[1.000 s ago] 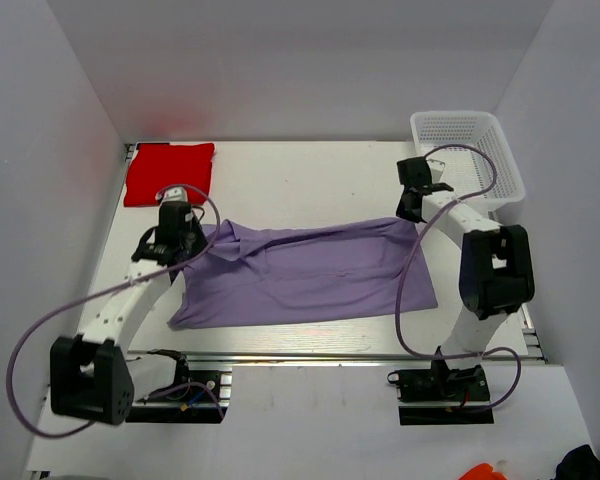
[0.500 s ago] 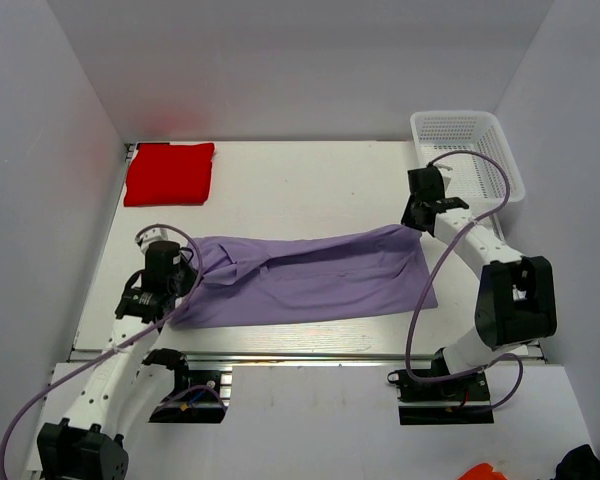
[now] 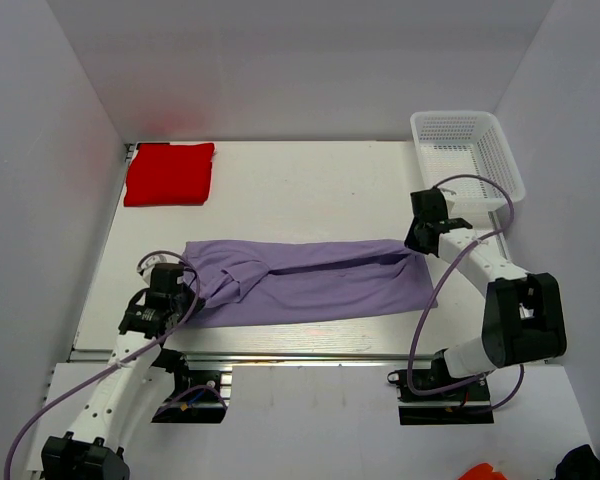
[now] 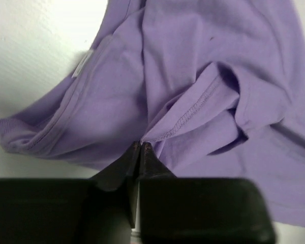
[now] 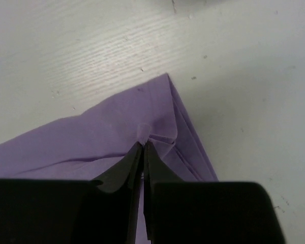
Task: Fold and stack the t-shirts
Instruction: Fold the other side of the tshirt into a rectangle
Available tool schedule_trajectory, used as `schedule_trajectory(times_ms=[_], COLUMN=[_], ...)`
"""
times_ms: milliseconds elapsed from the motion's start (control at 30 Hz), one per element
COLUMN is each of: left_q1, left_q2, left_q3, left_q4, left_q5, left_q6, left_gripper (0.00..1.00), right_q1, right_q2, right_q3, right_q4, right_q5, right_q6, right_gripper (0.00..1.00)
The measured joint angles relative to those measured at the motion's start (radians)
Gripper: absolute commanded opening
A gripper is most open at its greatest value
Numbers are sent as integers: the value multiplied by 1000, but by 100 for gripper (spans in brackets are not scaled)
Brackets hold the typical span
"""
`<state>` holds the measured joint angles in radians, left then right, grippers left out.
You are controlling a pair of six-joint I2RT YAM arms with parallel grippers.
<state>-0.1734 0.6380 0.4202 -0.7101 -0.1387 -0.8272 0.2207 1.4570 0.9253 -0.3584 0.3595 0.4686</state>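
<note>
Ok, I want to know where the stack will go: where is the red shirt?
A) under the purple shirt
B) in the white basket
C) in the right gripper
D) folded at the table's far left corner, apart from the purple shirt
D: the red shirt lies as a folded rectangle at the far left corner of the table, with bare tabletop between it and the purple shirt.

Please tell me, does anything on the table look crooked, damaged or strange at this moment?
Only the lavender t-shirt: near the left gripper the cloth is bunched into a crumpled lump, so the fold is uneven there. The red t-shirt lies as a neat rectangle. No damage visible.
</note>
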Motion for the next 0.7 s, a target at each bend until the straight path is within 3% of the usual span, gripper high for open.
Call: schedule_trajectory(times_ms=[100, 133, 167, 233, 300, 400, 433, 533, 567, 700], left_q1=[0, 0, 0, 0, 0, -1, -1, -1, 0, -1], left_q2=[-10, -12, -12, -12, -11, -9, -8, -3, 2, 92], left_q3=[-19, -22, -22, -21, -10, 30, 45, 73, 76, 90], left_q4=[-25, -34, -44, -52, -70, -92, -89, -45, -23, 109], left_q5=[20, 23, 25, 28, 22, -1, -11, -27, -28, -4], left_q6=[-28, -35, -38, -53, -56, -60, -56, -34, -21, 43], left_gripper=[25, 40, 40, 44, 57, 61, 70, 85, 99, 100], right_q1=[-4, -5, -6, -13, -23, -37, -39, -43, -42, -28], right_q2=[-21, -25, -27, -31, -46, -108, -135, -195, -209, -245], right_q3=[-67, -93, -116, -150, -170, -172, -172, -161, -156, -148], right_q4=[0, -3, -8, -35, -74, -113, -115, -116, -108, -26], right_q5=[21, 35, 49, 77, 115, 161, 170, 159, 140, -72], right_q6=[39, 57, 72, 106, 143, 172, 177, 145, 117, -31], right_gripper=[16, 17, 20, 44, 65, 84, 86, 90, 90, 90])
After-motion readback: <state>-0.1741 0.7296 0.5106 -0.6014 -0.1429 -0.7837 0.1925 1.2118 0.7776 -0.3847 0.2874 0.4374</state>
